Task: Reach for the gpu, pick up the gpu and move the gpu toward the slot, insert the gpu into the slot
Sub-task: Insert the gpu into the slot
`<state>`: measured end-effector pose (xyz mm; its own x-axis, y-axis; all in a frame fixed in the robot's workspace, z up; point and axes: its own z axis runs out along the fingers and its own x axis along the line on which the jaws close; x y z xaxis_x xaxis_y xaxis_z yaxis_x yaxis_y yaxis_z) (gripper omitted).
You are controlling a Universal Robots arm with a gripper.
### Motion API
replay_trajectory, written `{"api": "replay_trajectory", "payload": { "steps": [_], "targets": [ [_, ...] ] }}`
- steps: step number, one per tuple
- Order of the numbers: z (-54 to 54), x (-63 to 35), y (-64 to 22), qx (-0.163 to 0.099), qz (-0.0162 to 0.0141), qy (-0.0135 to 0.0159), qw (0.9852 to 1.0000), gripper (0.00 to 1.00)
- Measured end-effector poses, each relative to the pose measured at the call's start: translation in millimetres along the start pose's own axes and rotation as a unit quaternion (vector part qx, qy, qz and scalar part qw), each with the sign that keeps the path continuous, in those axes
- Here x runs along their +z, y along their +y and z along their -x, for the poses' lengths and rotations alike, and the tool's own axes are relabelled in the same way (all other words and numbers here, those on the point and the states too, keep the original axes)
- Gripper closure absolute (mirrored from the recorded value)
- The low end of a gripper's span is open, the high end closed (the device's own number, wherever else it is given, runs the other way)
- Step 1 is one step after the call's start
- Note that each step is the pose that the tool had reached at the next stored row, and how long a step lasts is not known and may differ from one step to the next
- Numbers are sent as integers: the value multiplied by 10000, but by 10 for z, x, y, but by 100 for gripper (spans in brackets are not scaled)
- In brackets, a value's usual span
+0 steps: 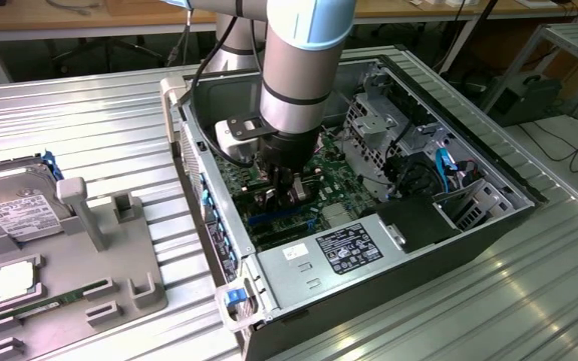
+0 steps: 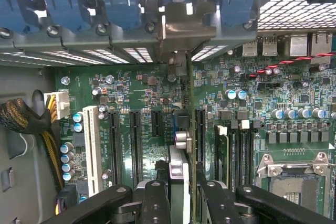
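Step in hand: the robot lowers the gpu [image 2: 178, 182] toward the slot [image 2: 174, 124] on the green motherboard [image 2: 136, 98] inside the open computer case [image 1: 490, 218].
How to do it well: the card should stay upright and straight, with its long bottom edge lined up along the slot. It should go down slowly and evenly, not tipped to one end. The silver bracket [image 2: 181, 38] has to slide into the gap at the back wall of the case too (that is the tricky bit, judging from how tight it looks).
Where the gpu is: seen edge-on in the wrist view, it stands between the black slots, right over the blue slot. Whether it already sits in the slot cannot be told.
Gripper: the gripper [image 2: 178, 203] is partly closed, and its two black fingers [image 2: 155, 203] squeeze the thin card from both sides. It holds the gpu and nothing else.
Gripper in the exterior view: the gripper [image 1: 284, 192] reaches down deep inside the case, just above the motherboard.
What could go wrong: the card could bump the small parts next to the slot, or the bracket could catch on the metal wall.
Other things: a hard drive [image 1: 13, 207] rests on a grey holder [image 1: 78, 271] on the worktop [image 1: 88, 128], well apart from the case, on the exterior view's left.
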<state>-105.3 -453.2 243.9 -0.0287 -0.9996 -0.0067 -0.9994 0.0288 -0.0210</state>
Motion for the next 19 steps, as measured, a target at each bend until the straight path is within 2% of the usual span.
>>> {"api": "replay_trajectory", "payload": {
  "steps": [19],
  "targets": [
    [-3,23,0,11,0,1,10000,72]
  ]
}}
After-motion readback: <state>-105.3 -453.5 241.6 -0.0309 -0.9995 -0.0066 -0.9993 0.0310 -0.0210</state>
